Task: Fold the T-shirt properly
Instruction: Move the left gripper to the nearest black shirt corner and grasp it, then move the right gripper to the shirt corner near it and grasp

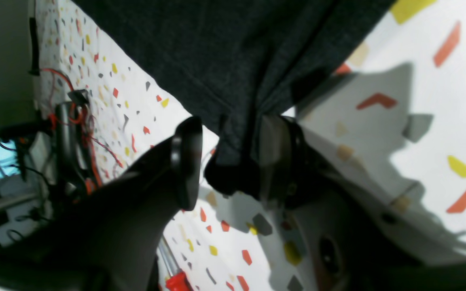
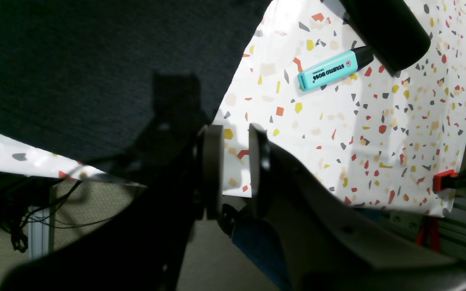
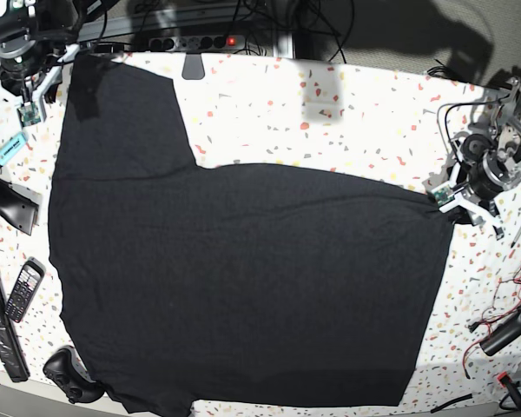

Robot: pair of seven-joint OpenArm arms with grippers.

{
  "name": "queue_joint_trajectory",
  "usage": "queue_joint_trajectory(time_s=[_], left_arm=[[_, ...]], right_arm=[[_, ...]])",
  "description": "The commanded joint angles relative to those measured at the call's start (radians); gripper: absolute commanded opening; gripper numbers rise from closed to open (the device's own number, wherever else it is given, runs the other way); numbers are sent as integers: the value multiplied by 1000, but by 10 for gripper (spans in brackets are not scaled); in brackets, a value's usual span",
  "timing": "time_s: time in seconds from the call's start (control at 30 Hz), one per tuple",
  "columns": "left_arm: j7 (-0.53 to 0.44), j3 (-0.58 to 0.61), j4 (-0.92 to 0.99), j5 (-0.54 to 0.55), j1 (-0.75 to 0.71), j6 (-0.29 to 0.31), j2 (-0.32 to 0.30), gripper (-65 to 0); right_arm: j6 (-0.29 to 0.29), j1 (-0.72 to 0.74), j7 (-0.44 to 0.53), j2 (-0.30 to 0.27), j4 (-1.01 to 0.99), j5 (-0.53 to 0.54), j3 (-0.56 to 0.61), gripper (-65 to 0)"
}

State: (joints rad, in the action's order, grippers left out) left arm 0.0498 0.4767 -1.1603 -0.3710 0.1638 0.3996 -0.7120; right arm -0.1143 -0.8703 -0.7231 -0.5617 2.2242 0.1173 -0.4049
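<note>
step: spreading stage, no fold made yet | T-shirt (image 3: pixel 243 287): flat on the tabletop (image 3: pixel 347 113), plain side up | left gripper (image 1: pixel 233 161): jaws partly open, a shirt corner between them | right gripper (image 2: pixel 231 169): jaws narrowly parted, holding nothing | next: regrasp an edge, likely a sleeve, and carry it inward

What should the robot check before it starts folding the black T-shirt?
1. T-shirt spread flat on the table: ok.
2. Right end effector open, nothing between its jaws: ok.
3. Left end effector clear of cloth: not ok; it is open, but a shirt corner hangs between its jaws.
4. Highlighter apart from the shirt: ok.
5. Printed side facing down: cannot tell; no print shows.
</note>
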Motion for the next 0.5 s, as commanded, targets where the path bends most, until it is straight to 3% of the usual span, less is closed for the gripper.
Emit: queue_joint_trajectory(time_s=[0.0, 0.07, 0.2, 0.37, 0.47], left_arm=[[15, -3, 3, -22, 4, 29, -7, -419], [17, -3, 3, -47, 3, 48, -2, -458], [68, -3, 3, -44, 2, 61, -3, -650], [149, -3, 2, 25, 2, 61, -3, -650], [181, -3, 2, 39, 2, 61, 4, -650]], right_arm=[[2, -5, 15, -12, 17, -13, -9, -537], [2, -5, 14, -12, 17, -13, -9, -537], [2, -5, 15, -12, 17, -14, -9, -537], [-9, -5, 19, -18, 17, -23, -9, -537], [-165, -6, 19, -18, 14, -84, -7, -522]])
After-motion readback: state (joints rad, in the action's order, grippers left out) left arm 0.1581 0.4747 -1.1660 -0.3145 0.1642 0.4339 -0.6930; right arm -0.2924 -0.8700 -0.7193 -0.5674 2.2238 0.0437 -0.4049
